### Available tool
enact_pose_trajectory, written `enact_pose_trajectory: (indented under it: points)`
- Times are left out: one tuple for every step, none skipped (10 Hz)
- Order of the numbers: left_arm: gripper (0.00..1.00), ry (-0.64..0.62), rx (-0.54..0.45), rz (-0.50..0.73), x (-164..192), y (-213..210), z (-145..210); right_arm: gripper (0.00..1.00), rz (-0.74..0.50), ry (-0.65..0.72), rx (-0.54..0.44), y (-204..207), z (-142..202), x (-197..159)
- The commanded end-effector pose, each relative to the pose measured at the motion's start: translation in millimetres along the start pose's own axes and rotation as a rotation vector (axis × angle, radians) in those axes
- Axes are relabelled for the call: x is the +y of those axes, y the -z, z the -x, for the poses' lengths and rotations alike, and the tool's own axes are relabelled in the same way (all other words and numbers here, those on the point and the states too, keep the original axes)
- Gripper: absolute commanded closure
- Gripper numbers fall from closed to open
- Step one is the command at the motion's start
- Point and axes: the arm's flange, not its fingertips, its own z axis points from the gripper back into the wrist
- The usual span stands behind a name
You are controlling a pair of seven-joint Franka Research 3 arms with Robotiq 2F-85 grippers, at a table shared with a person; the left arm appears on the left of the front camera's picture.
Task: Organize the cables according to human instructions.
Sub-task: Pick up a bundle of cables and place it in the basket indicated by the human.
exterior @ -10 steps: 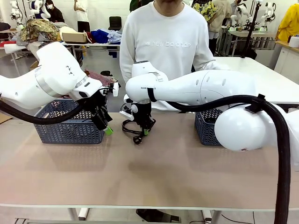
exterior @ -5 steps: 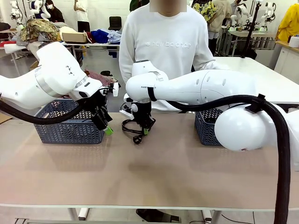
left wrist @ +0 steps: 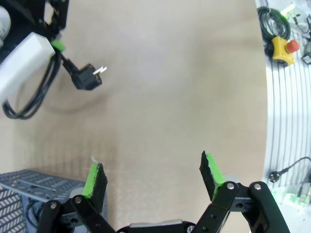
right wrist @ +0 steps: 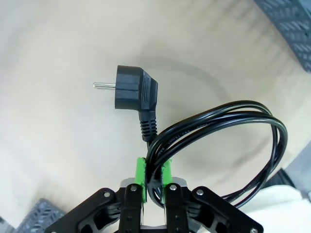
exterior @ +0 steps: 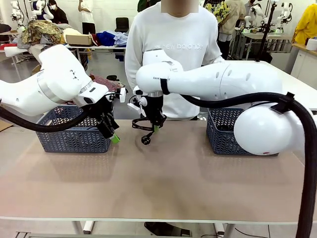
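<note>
Right gripper (exterior: 154, 127) has risen off the tabletop (exterior: 163, 178) since 1 second ago, and the arm now sits higher. Its fingers (right wrist: 141, 177) are clamped on 1 coiled cable (right wrist: 214, 141). The coil now hangs clear of the surface, plug (exterior: 145, 141) dangling just above it, midway between the 2 baskets.

Left gripper (left wrist: 153, 175) hovers unmoved beside the left basket (exterior: 74, 134), fingers (left wrist: 95, 177) wide apart and empty.

Judgement: pickup done; the cable is ready to carry to whichever basket the person (exterior: 171, 54) indicates. Right basket (exterior: 230, 134) is nearer the arm's base.
</note>
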Motion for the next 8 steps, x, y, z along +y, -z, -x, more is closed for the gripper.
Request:
enact_pose_trajectory:
  points:
    - [0.00,-0.001,-0.001,-0.001,1,-1,1,1.00,-0.042,0.083,0.034,-28,2,25]
    - [0.00,-0.001,-0.001,-0.001,1,-1,1,1.00,-0.056,0.118,0.044,-45,7,35]
    - [0.00,-0.001,-0.001,-0.001,1,-1,1,1.00,-0.074,0.154,0.059,-59,12,45]
    - [0.00,-0.001,-0.001,-0.001,1,-1,1,1.00,-0.081,0.187,0.065,-72,19,55]
    - [0.00,-0.001,-0.001,-0.001,1,-1,1,1.00,-0.081,0.224,0.075,-84,26,68]
    - [0.00,-0.001,-0.001,-0.001,1,-1,1,1.00,-0.067,0.262,0.078,-97,35,84]
    - [0.00,-0.001,-0.001,-0.001,1,-1,1,1.00,-0.052,0.295,0.076,-107,44,98]
    - [0.00,-0.001,-0.001,-0.001,1,-1,1,1.00,-0.028,0.334,0.082,-116,54,112]
